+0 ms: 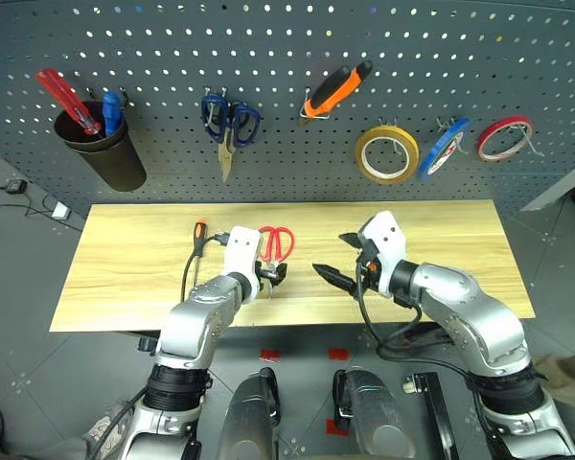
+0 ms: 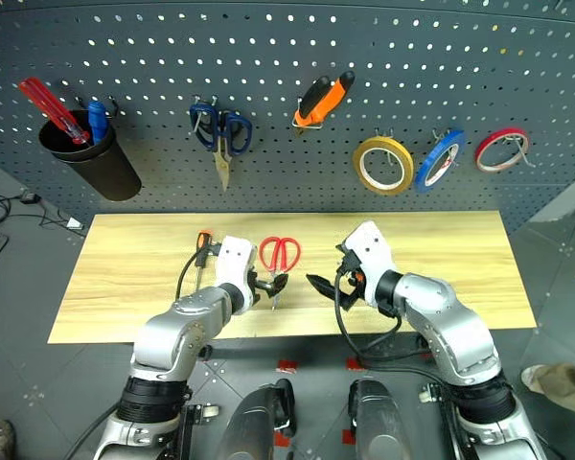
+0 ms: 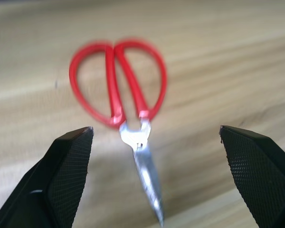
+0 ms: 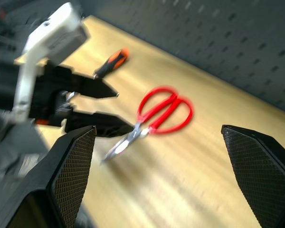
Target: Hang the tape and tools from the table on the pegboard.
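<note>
The yellow tape [image 1: 386, 153] already hangs on the pegboard [image 1: 287, 86], in the upper right of the head view. The pliers [image 1: 336, 89] hang at the top middle. So the step now looks like picking up the red scissors [image 1: 277, 242], which lie near the middle of the table [image 1: 441, 249].

The left gripper [image 1: 274, 275] hangs low over the scissors' blades, a little left of the middle of the picture. Its fingers are wide apart and hold nothing. In the left wrist view the scissors [image 3: 126, 107] lie between the two fingers, not touched yet. The right gripper [image 1: 340, 259] is just right of the middle, over bare wood. Its fingers are wide apart too, and empty.

Next, I think the left gripper must go down and close on the scissors. They lie flat, so a grip may slip.

Counting from left to right:
- one black cup [image 1: 103, 150] with a red and a blue tool in it
- one screwdriver [image 1: 195, 247] on the table
- one blue scissors [image 1: 228, 129] on the board
- one red scissors on the table
- one pliers
- three tape rings: yellow, blue [image 1: 444, 149], red [image 1: 505, 138]

Two tools are left to hang.
</note>
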